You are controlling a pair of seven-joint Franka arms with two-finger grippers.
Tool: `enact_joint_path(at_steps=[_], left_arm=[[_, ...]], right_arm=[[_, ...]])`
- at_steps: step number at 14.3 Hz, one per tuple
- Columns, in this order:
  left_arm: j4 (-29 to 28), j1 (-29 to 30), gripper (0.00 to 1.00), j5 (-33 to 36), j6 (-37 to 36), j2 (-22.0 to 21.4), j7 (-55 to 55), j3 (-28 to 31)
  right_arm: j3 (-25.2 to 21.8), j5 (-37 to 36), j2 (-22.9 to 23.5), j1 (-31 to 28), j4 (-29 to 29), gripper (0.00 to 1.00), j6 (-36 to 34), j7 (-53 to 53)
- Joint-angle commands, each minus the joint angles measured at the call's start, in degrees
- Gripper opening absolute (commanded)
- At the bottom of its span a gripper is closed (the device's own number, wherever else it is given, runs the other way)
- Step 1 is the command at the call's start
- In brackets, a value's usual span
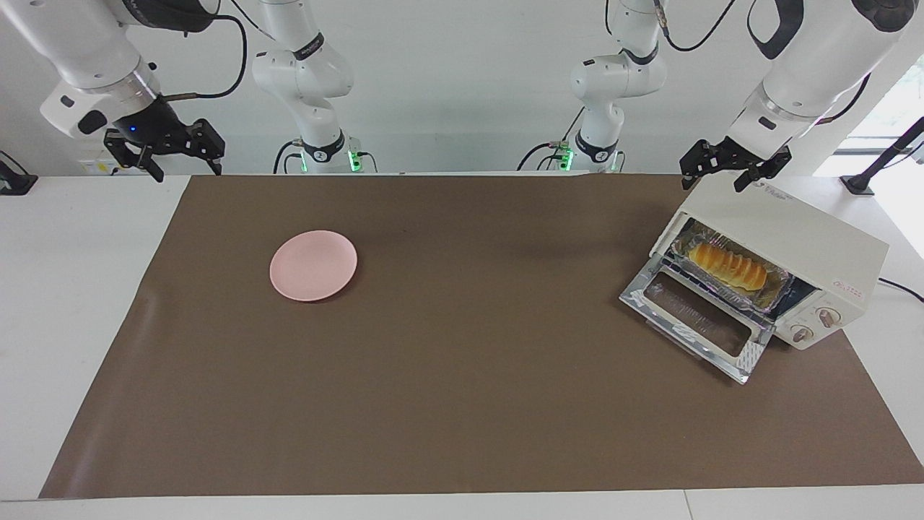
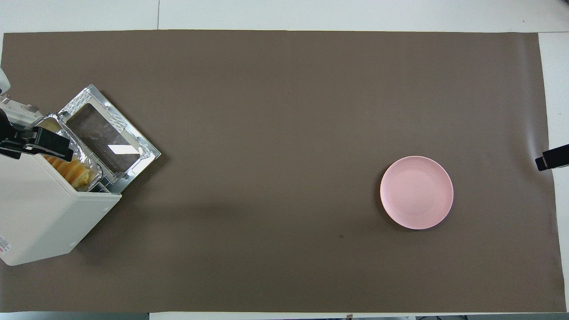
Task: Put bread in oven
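Golden ridged bread point(image 1: 726, 266) laid in a foil tray point(image 1: 774, 287) inside the oven point(image 1: 808, 242), door dropped open, left gripper point(image 1: 735, 168) held open over the oven top, right gripper point(image 1: 163, 150) raised, open, over the right arm's table end, pink plate point(image 1: 313, 265) bare.

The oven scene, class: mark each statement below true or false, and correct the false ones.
1. The bread lies in the foil tray inside the oven. True.
2. The oven door is shut. False: it is dropped open.
3. The pink plate holds a loaf. False: nothing lies on it.
4. The left hand is above the oven. True.
5. The right hand grips the plate. False: it is raised at the right arm's end of the table, holding nothing.
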Motion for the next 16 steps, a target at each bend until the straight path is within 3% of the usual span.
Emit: enact_joint_path(at_steps=[1,16], left_arm=[[-1.12,0.27,1.0,0.49,0.05,-1.12,-0.46,-0.23],[-1.2,-0.43,1.0,0.49,0.05,-1.21,-0.46,-0.32]], right_arm=[[0.45,-0.13,-0.89,-0.38,-0.69,1.0,-0.45,0.66],[0.45,-0.13,-0.89,-0.38,-0.69,1.0,-0.45,0.66]])
